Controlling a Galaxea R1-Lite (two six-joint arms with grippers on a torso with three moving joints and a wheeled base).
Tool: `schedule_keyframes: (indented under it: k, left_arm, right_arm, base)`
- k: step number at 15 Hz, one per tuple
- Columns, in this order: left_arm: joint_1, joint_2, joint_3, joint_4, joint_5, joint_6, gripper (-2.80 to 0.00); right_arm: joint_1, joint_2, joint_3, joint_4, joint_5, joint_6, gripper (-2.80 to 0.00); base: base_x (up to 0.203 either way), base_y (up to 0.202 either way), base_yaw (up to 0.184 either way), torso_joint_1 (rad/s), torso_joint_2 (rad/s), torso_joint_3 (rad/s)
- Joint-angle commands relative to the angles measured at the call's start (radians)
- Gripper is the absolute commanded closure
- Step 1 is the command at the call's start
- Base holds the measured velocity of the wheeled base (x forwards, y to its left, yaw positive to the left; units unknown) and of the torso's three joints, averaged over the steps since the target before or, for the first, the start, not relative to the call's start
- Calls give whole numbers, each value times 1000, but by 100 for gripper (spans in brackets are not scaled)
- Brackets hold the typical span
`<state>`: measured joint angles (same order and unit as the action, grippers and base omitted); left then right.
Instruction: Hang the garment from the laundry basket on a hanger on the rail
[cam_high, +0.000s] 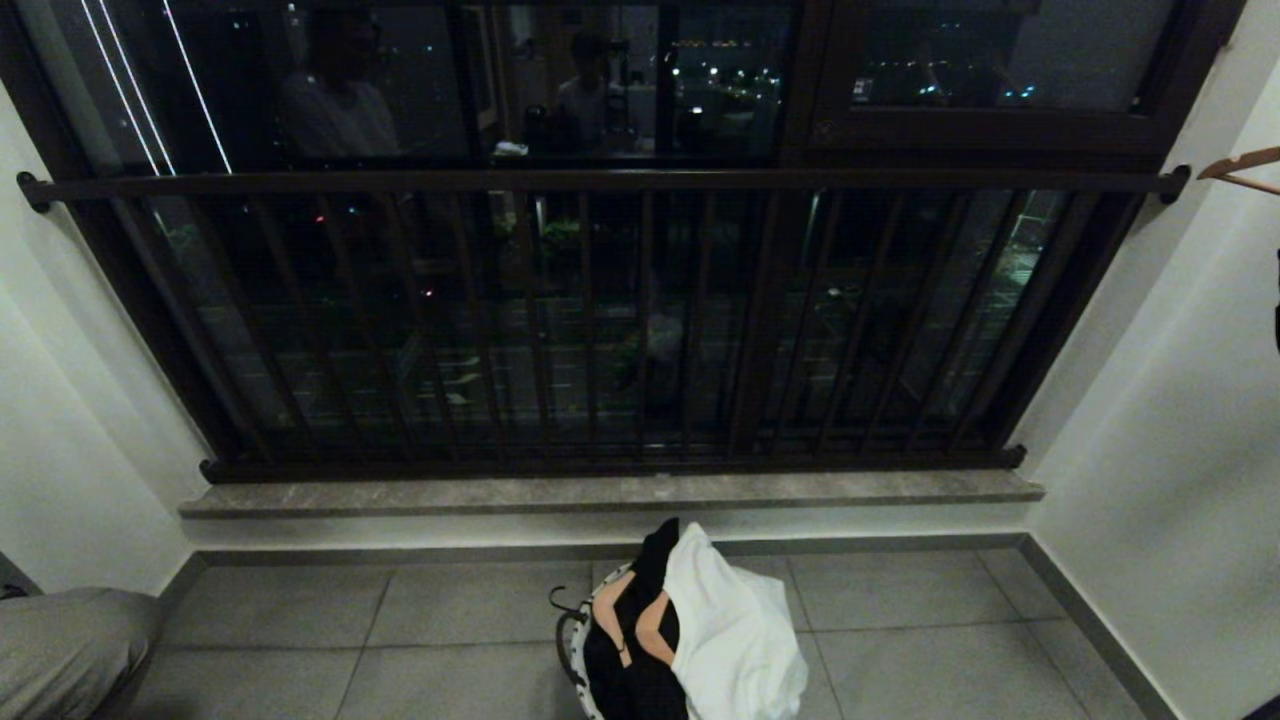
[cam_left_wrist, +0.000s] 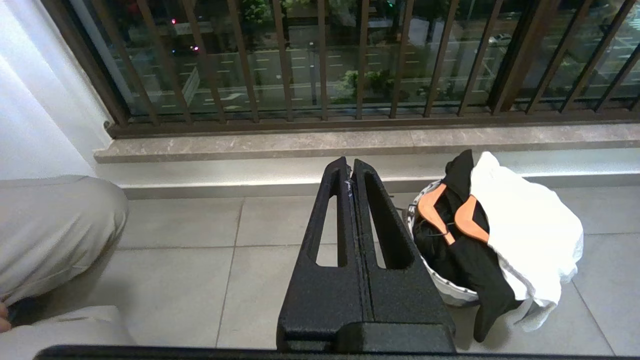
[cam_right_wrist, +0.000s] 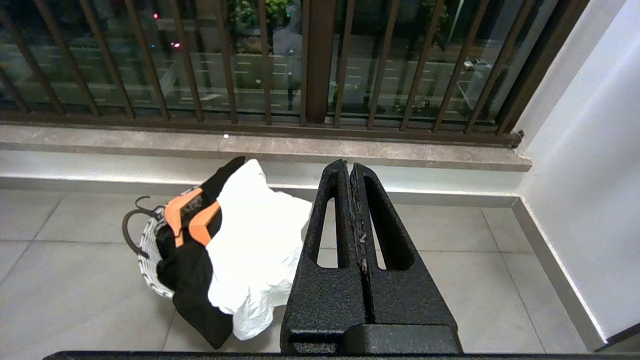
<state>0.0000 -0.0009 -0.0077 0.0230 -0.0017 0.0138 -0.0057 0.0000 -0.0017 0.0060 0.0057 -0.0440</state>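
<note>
- Though the fabrics and the basket wall are in plain sight, no brand, label or writing can be read on any of them.
- The laundry basket (cam_high: 575, 665) stands on the floor (cam_high: 400, 640) near the robot, a little right of centre, just in front of the stone sill (cam_high: 600, 493); its white side with a black pattern and a dark loop handle (cam_right_wrist: 131, 226) show on its left.
- A white garment (cam_high: 735, 640) is heaped over the basket's right side and spills over the rim; a black garment (cam_high: 640, 680) lies against it on the left and hangs over the near edge.
- Two orange wooden hangers rest on the black garment at the basket's top.
- The left gripper (cam_left_wrist: 350, 167) hangs above the floor left of the basket, fingers clenched on nothing.
- The right gripper (cam_right_wrist: 348, 167) hangs right of the basket, fingers likewise clenched and empty.
- A dark rail (cam_high: 600, 181) runs wall to wall across the barred window (cam_high: 600, 330), well above the basket.
- Another wooden hanger (cam_high: 1240, 165) juts in at the far right by the wall.
- A grey cushion-like shape (cam_high: 60, 650) lies at the near left.
- The floor is grey tile; the side walls (cam_high: 1150, 480) are white.
</note>
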Motion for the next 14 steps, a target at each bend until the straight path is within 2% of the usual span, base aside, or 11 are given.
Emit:
schedule_keyframes:
  k: [1,9,14]
  left_arm:
    - [0,1,0,0,0,0,0]
    - [0,1,1,-2,0,0,0]
    - [0,1,2,-3,0,-2,0]
  right_arm:
    - [1,2,0,0,0,0,0]
    - [0,2,0,0,0,-4,0]
    - [1,2,0,0,0,-2,0]
  base:
    - [0,0,0,0,0,0]
    - [0,0,0,0,0,0]
    - [0,0,0,-137,327,186]
